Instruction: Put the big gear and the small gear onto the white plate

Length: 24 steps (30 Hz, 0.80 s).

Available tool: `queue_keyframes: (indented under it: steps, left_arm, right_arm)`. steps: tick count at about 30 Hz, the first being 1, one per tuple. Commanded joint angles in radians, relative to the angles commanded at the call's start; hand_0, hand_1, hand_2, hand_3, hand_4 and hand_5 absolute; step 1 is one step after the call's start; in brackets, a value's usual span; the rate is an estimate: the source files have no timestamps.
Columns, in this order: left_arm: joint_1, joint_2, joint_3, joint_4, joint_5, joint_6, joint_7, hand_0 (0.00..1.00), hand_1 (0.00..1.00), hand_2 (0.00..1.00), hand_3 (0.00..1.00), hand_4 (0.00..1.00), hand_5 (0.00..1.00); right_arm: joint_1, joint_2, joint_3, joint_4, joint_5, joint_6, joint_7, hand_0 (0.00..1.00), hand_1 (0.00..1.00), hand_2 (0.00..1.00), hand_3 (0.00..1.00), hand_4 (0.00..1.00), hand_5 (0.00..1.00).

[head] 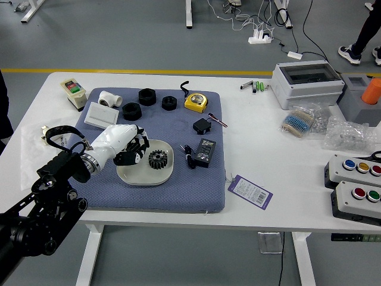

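My left hand [132,152] is over the left part of the white plate [143,178], covering its upper left rim. Whether anything is in this hand cannot be made out. One dark toothed gear [158,159] lies on the plate, right of the hand and apart from it; its size class cannot be told. No second gear can be made out. The right arm is out of view.
On the blue mat [178,199] are black rings [132,111], a white box [101,115], a yellow tape measure [196,102], a black adapter [205,153] and a cable [189,157]. A purple tag [250,192] lies right of the mat. Button boxes [358,200] stand far right.
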Motion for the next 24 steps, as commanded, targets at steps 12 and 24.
queue_keyframes:
  steps: [12, 24]
  left_arm:
    - [0.028, 0.020, -0.026, -0.070, -0.023, -0.147, 0.079, 0.448, 0.542, 0.657, 0.750, 0.994, 0.576]
    - [0.042, 0.020, -0.061, -0.146, -0.065, -0.064, 0.040, 0.478, 0.567, 0.682, 0.778, 0.998, 0.657]
  right_arm:
    - [-0.010, 0.003, -0.013, -0.001, 0.005, 0.001, -0.001, 0.688, 0.711, 0.747, 0.564, 0.791, 0.643]
    - [-0.012, 0.004, -0.021, -0.001, 0.008, 0.002, 0.000, 0.688, 0.712, 0.746, 0.564, 0.792, 0.641]
